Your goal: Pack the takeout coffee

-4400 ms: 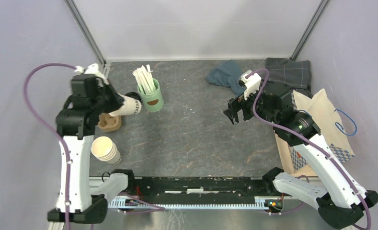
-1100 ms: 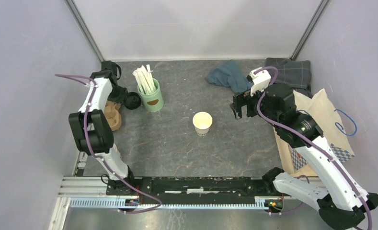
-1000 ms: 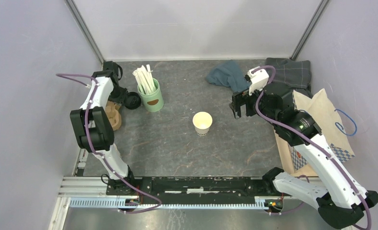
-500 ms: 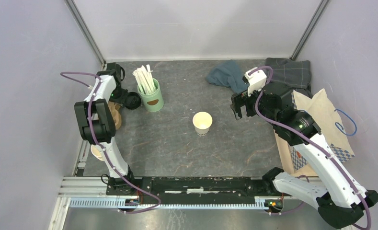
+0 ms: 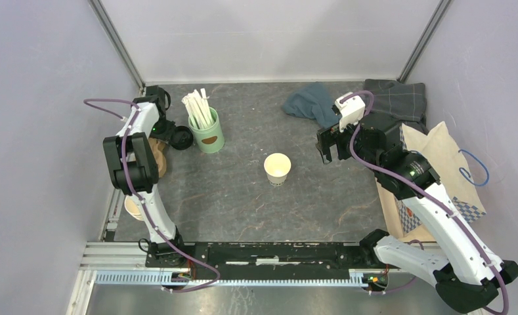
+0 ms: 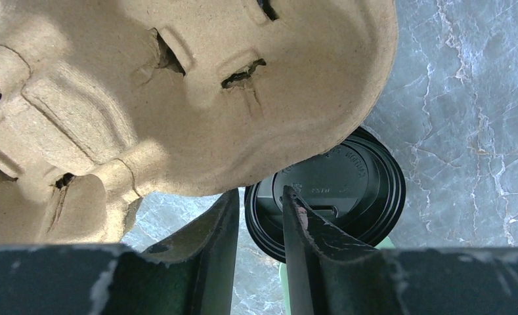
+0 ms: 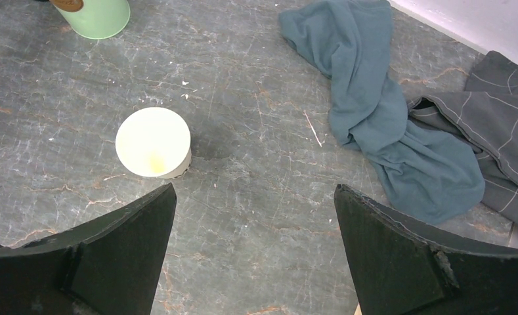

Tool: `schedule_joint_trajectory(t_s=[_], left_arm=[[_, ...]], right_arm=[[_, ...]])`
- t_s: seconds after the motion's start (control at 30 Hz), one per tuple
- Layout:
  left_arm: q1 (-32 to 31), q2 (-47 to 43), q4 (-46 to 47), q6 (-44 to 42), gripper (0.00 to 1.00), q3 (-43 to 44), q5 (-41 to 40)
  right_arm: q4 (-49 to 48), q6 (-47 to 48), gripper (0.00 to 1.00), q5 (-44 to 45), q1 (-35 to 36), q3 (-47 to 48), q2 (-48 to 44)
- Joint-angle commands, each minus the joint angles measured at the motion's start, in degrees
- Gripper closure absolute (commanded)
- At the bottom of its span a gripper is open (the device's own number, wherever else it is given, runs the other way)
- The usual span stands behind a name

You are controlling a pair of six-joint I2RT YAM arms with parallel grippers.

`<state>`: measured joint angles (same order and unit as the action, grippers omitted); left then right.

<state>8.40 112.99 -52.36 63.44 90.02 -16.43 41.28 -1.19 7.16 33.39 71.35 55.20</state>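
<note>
A round black lid (image 5: 181, 138) sits left of the green mug (image 5: 207, 134); it fills the lower middle of the left wrist view (image 6: 338, 187). No white cup wall shows under it, so a lidded coffee cup is not visible as such. My left gripper (image 5: 168, 131) is over the lid; its jaws (image 6: 259, 197) are nearly together astride the lid's rim. A lidless cream paper cup (image 5: 277, 168) stands upright mid-table, also in the right wrist view (image 7: 153, 142). My right gripper (image 5: 326, 147) hangs wide open and empty to its right (image 7: 255, 190).
A brown pulp cup carrier (image 5: 156, 159) lies beside the lid, close under the left wrist (image 6: 144, 98). A stack of cream cups (image 5: 131, 209) peeks out behind the left arm. A blue cloth (image 5: 308, 102) and grey cloth (image 5: 395, 98) lie at the back. A paper bag (image 5: 443, 161) is at the right.
The left arm's elbow has swung back and up while its gripper has come down to the black lid. Earlier it held a white cup; a lidless cup now stands mid-table. The right arm barely moved.
</note>
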Motion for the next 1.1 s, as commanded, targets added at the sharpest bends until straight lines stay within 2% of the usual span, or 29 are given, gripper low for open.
schedule_joint_trajectory(t_s=[0.0, 0.17, 0.43, 1.07], left_arm=[[0.33, 0.72, 1.56, -0.82, 0.65, 1.27, -1.35], [0.32, 0.62, 1.59, -1.43, 0.69, 0.99, -2.17], [0.31, 0.36, 1.64, -1.29, 0.63, -0.36, -2.58], [0.33, 1.26, 2.18, -1.21, 0.71, -1.48, -2.84]], right_arm=[[-1.81, -0.02, 0.02, -0.37, 0.27, 1.33, -0.76], [-1.77, -0.47, 0.02, -0.36, 0.26, 1.24, -1.05], [-1.97, -0.75, 0.02, -0.61, 0.25, 1.16, -1.06], [-2.27, -1.18, 0.02, -0.89, 0.22, 0.89, -1.41]])
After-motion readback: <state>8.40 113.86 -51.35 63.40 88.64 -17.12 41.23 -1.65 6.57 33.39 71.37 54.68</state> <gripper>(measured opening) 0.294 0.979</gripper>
